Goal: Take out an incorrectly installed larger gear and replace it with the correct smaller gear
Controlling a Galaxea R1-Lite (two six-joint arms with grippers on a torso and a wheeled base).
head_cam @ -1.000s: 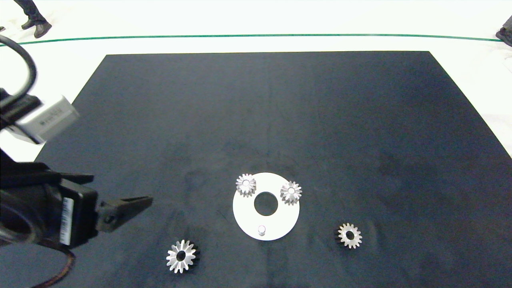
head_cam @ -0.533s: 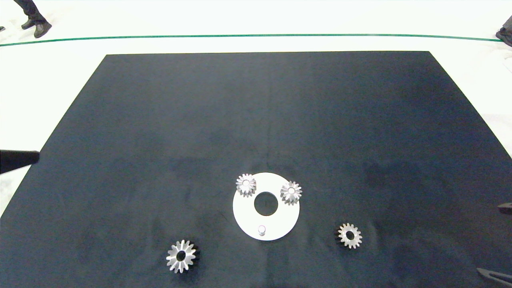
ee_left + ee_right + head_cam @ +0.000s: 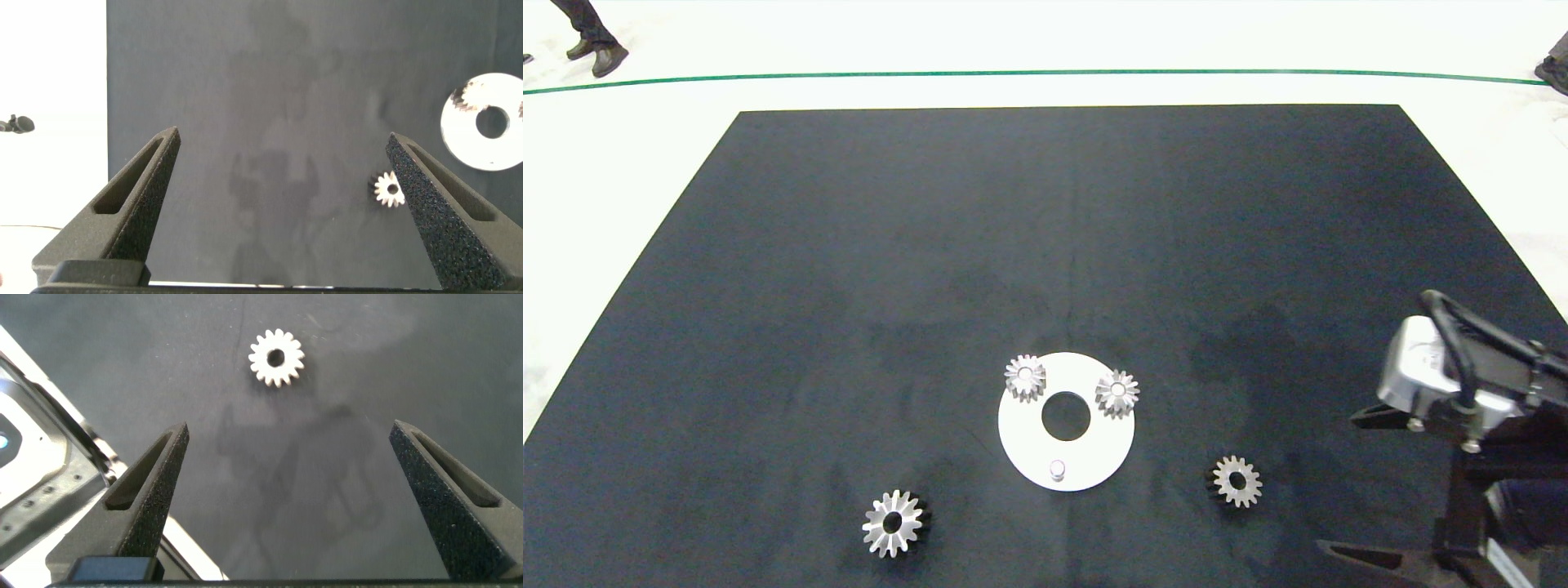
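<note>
The larger gear [image 3: 894, 523], bright silver with long teeth, lies flat on the black mat left of the white disc plate [image 3: 1094, 453]; it also shows in the left wrist view as the larger gear [image 3: 390, 189]. On the mat right of the plate lies the duller smaller gear [image 3: 1237, 481], seen too as the smaller gear [image 3: 276, 357]. My right gripper [image 3: 288, 431] hangs open above the mat, just right of that gear and apart from it. My left gripper [image 3: 282, 143] is open and empty, outside the head view.
Two small shiny gears [image 3: 1025, 376] [image 3: 1117, 393] sit on pegs at the plate's far side. A bare peg [image 3: 1057, 469] stands at its near side, by the centre hole. The mat's left edge [image 3: 106, 122] is near the left gripper. A person's shoes [image 3: 600, 57] stand beyond the table.
The left arm has pulled back out of the head view to the left. The right arm has come in from the right edge towards the smaller gear. The gears have not moved.
</note>
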